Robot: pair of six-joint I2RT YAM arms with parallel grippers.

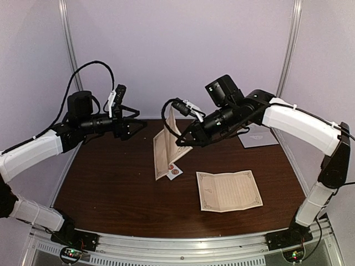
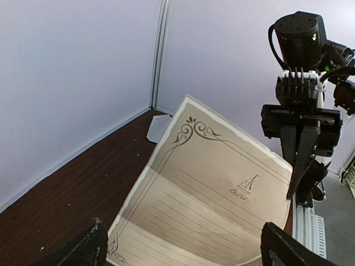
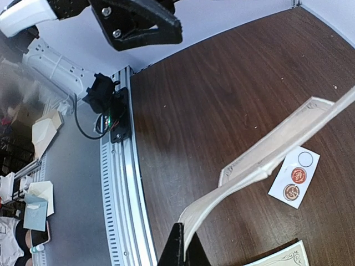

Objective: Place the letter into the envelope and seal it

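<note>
The envelope (image 1: 259, 137) is lying flat at the far right of the table (image 1: 111, 188), behind my right arm and well apart from the other papers. The letter (image 1: 166, 147) is hanging folded over mid-table. My right gripper (image 1: 175, 111) is clamping shut on its right side edge. Its lower edge seems to be hanging clear of the wood, though I cannot be sure. My left gripper (image 1: 140, 121) is hovering spread wide and holding nothing, with a gap between it and the letter. A sticker strip (image 1: 175, 170) is lying below the letter's lower edge. A second bordered sheet (image 1: 229, 190) is lying flat toward the front right.
</note>
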